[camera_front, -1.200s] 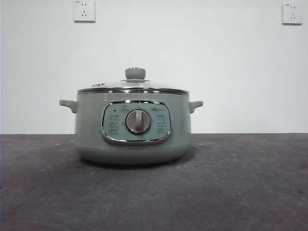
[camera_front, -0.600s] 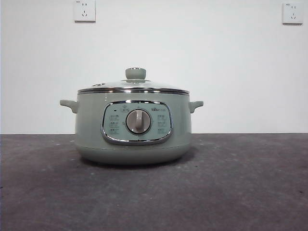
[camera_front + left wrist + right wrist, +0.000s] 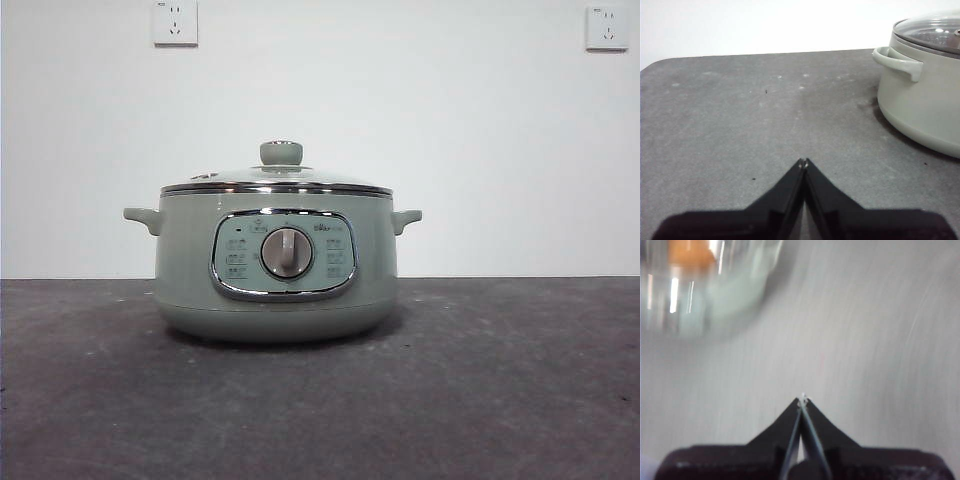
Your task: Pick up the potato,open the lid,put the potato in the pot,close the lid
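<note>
Same as a moment ago in the front view: pot (image 3: 275, 290) in the same spot, about midway between the left and right edges of the tabletop (image 3: 500, 400), back from the front edge. Lid (image 3: 300, 181) shut flat on the rim, green knob (image 3: 281, 153) on top. No arm over it.

Left gripper (image 3: 803, 161) low over bare tabletop on the pot's left side, shut tight, tips touching, holding nothing. Right gripper (image 3: 802, 399) shut tight too, nothing in it. Very blurry right wrist view, so probably moving fast.

An orange-brown smear there, likely the potato (image 3: 687, 252), seen at the blurry glass of the lid. Seems to be inside the pot, but too blurry to be sure. No potato lying out on the tabletop in any view. So probably all done, or very nearly.

Dark grey tabletop, a bit speckled, with a rounded far corner. Plain white wall (image 3: 450, 120) behind, with two white sockets (image 3: 175, 22) up high.
</note>
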Motion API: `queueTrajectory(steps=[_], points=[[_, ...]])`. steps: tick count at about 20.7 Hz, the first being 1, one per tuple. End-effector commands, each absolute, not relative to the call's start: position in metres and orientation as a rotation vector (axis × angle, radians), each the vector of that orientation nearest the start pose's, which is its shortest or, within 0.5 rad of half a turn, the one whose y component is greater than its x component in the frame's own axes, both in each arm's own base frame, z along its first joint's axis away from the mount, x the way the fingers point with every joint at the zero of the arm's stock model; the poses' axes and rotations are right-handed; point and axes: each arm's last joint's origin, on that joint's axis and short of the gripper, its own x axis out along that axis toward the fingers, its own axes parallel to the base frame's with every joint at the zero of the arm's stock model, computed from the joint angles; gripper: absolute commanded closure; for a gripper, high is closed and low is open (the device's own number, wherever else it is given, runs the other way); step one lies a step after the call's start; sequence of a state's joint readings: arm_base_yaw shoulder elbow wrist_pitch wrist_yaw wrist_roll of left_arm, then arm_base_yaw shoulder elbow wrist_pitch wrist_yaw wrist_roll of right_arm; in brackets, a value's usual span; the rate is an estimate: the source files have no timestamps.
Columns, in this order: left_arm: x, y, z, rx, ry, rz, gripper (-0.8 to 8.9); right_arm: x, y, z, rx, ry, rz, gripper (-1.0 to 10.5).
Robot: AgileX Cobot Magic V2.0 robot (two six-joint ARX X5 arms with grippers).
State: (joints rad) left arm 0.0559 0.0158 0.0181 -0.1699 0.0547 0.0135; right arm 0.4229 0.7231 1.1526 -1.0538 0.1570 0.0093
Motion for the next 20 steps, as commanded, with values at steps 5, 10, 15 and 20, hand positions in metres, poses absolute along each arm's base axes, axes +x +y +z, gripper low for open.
queueTrajectory(steps=[5, 10, 15, 20], points=[[0.097, 0.004, 0.149, -0.006, 0.172, 0.001, 8.17, 0.103, 0.007, 0.266, -0.013, 0.131, 0.040, 9.5], [0.097, 0.004, 0.149, -0.006, 0.172, 0.001, 8.17, 0.103, 0.000, 0.191, -0.006, 0.159, -0.026, 9.5], [0.097, 0.004, 0.149, -0.006, 0.172, 0.001, 8.17, 0.099, -0.001, 0.164, -0.001, 0.165, -0.026, 9.5], [0.097, 0.004, 0.149, -0.006, 0.172, 0.001, 8.17, 0.097, 0.001, 0.155, 0.003, 0.133, 0.043, 9.5]])
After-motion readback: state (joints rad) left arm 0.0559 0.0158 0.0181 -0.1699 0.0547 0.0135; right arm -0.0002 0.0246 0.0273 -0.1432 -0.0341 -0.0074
